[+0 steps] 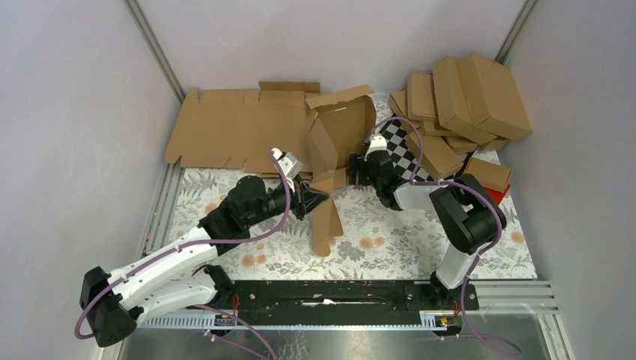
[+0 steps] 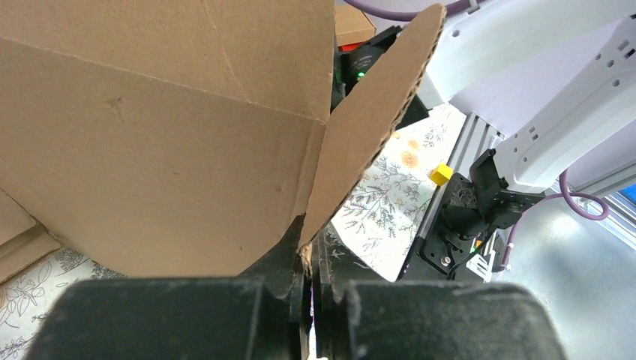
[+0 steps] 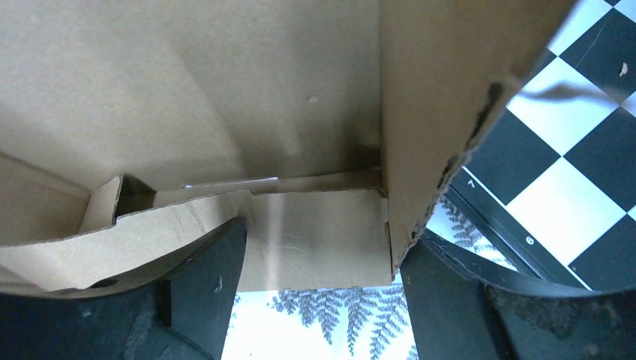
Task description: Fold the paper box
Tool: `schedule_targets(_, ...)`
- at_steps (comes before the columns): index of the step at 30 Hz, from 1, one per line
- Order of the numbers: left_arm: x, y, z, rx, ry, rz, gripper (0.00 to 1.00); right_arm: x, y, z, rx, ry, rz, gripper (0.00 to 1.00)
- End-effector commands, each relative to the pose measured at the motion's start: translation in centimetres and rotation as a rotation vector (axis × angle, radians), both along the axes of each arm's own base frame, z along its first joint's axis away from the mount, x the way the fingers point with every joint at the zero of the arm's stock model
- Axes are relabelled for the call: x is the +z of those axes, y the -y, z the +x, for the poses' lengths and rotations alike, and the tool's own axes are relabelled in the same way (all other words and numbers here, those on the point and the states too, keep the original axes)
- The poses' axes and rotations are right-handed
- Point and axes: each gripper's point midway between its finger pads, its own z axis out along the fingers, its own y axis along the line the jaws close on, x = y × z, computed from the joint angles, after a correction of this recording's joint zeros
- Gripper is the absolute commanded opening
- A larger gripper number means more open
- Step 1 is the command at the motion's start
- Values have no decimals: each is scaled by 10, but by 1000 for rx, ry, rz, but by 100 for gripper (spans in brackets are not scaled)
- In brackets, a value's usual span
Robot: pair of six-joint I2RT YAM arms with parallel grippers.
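The left wrist and overhead views show my left gripper [image 2: 307, 262] clamped on a flap of the paper box [image 1: 341, 131], upper centre overhead. My right gripper [image 3: 322, 262] straddles 1 wall, grip unclear; checkered board [image 1: 401, 154] beside it.

A pile of finished brown boxes [image 1: 465, 101] is leaning in the far right corner, spilling over a black-and-white checkered board [image 1: 401, 150]. A small red block [image 1: 501, 193] is peeking out from under the nearest one. Flat cardboard blanks [image 1: 232, 127] are lying at the back left. A floral cloth [image 1: 375, 240] is covering the tabletop, and a tiny yellow block [image 2: 441, 174] is sitting at its edge.
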Motion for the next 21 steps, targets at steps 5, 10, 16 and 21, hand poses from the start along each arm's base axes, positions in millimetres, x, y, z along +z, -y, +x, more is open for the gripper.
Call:
schedule_targets(5,6,-3,8,54,-27,10,0,-32,6,0,-7,-131,-99,83)
schedule_targets(10,8,-11,17,127,-46,5,0,-44,14,-2,-15,-182,-174,82)
schedule_targets(16,9,-19,16,163,-56,9,0,-41,11,-2,5,-177,-168,71)
schedule_targets(21,9,-23,10,152,-66,6,0,-30,12,-9,11,-172,-149,58)
